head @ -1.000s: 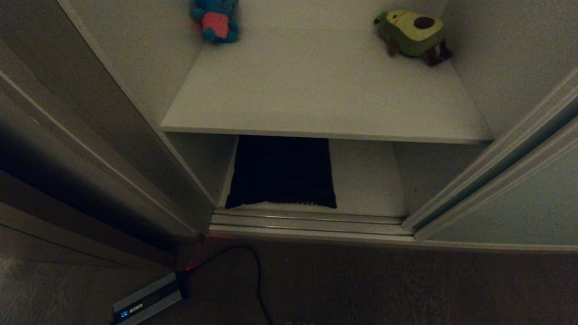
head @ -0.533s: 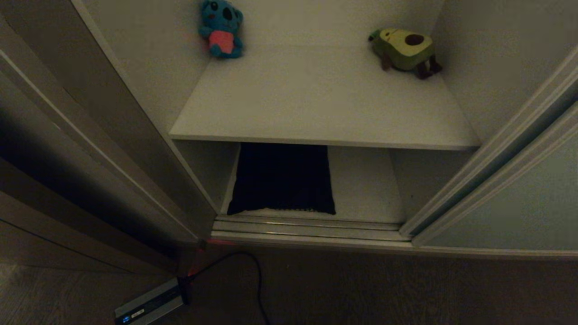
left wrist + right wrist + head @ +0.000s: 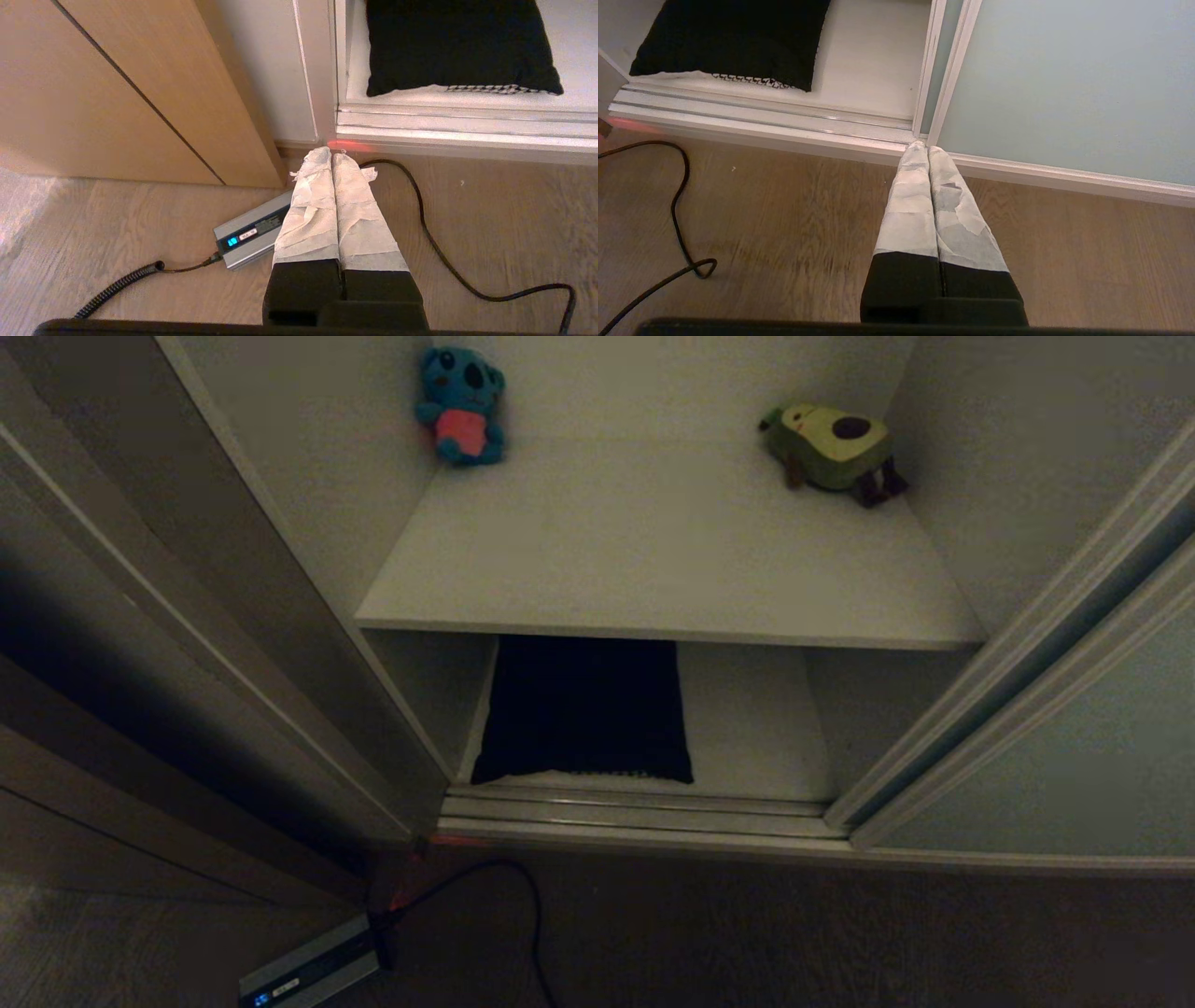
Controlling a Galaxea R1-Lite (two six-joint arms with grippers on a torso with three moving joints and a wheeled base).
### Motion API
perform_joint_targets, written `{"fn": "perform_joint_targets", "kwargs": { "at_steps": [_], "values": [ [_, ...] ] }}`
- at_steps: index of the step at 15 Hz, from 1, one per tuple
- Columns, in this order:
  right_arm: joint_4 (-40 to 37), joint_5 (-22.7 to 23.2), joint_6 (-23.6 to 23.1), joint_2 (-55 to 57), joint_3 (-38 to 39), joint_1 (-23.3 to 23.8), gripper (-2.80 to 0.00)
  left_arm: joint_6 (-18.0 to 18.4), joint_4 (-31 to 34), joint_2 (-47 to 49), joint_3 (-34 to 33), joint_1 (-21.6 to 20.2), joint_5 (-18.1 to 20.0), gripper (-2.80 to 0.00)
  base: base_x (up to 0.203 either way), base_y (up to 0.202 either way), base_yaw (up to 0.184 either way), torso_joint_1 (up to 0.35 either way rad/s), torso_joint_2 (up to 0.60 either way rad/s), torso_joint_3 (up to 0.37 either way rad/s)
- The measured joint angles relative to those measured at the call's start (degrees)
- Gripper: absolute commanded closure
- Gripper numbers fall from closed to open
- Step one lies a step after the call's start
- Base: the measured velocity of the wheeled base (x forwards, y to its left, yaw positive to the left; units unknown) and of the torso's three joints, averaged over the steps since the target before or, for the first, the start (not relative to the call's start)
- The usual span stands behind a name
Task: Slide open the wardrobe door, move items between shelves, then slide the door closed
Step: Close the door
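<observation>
In the head view, the wardrobe door (image 3: 1074,747) was seen slid to the right, leaving the wardrobe open. The cushion (image 3: 583,709) lay black side up on the lower shelf (image 3: 747,719), toward its left, near the door track (image 3: 644,807). On the upper shelf (image 3: 653,560), a blue plush toy (image 3: 460,403) sat at the far left and an avocado plush toy (image 3: 831,446) at the far right. A power adapter (image 3: 313,971) and a black cable (image 3: 523,915) lay on the wooden floor (image 3: 840,933). Neither arm was visible there.

In the left wrist view, the left tool (image 3: 331,156) was seen with its taped fingers pressed together, empty, above the floor near the adapter.

In the right wrist view, the right tool (image 3: 923,146) was likewise pressed together and empty, above the floor near the door's left edge.
</observation>
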State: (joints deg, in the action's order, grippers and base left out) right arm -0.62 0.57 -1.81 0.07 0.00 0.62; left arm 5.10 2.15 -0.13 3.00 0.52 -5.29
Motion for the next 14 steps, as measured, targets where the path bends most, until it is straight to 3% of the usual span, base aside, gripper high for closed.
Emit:
{"fn": "perform_joint_targets", "kwargs": {
  "at_steps": [10, 14],
  "values": [
    [0.0, 0.02, -0.02, 0.0, 0.0, 0.0, 0.0, -0.04, -0.01, 0.0, 0.0, 0.0, 0.0, 0.0, 0.0, 0.0, 0.0, 0.0, 0.0, 0.0],
    [-0.2, 0.22, -2.39, -0.02, -0.02, 0.0, 0.0, -0.11, -0.04, 0.02, -0.01, 0.0, -0.02, 0.0, 0.0, 0.0, 0.0, 0.0, 0.0, 0.0]
  ]
}}
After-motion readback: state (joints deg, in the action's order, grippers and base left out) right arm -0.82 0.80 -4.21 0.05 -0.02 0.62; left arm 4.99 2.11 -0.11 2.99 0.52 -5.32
